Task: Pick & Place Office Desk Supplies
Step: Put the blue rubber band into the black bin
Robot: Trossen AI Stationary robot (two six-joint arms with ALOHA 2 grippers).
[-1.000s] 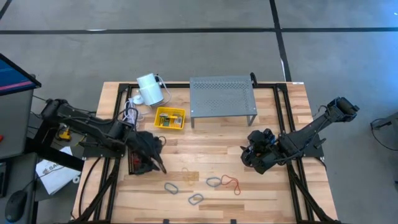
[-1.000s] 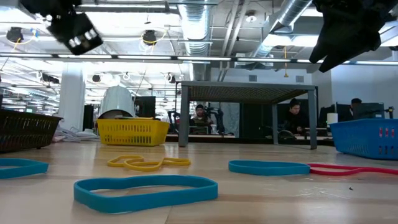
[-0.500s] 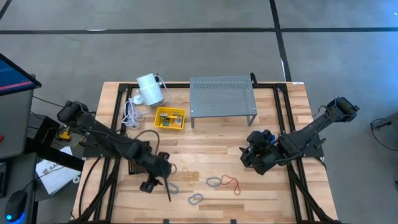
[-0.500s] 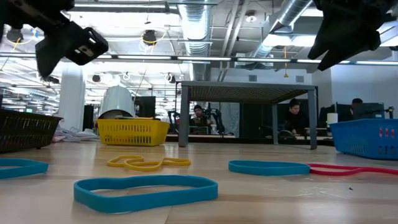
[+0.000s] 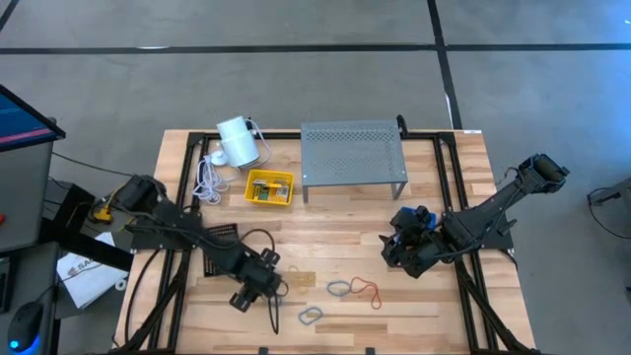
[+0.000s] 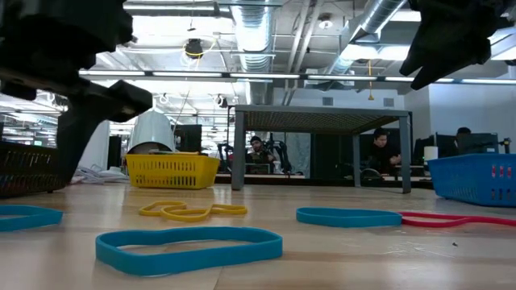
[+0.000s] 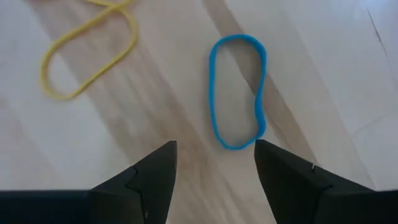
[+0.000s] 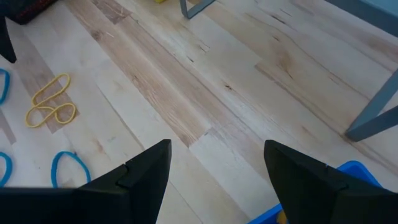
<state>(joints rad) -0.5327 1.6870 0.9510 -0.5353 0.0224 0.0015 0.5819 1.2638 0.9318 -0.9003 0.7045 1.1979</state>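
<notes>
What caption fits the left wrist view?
Open left end effector above a blue band, yellow band beside it.

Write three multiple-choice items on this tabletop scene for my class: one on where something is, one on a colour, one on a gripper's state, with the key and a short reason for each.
1. Where does the yellow basket stand?
A. beside the grey perforated shelf
B. on top of that shelf
C. at the table's front edge

2. What colour is the rubber band just ahead of the left gripper?
A. red
B. blue
C. green

3. How do the right gripper's fingers stand?
A. shut on a band
B. shut on nothing
C. open, holding nothing

Key: 1 A, the high view shows the basket on the wood next to the shelf's left leg. 2 B, the left wrist view shows a blue loop between the fingertips' line of sight. 3 C, the right wrist view shows bare table between the spread fingers.
</notes>
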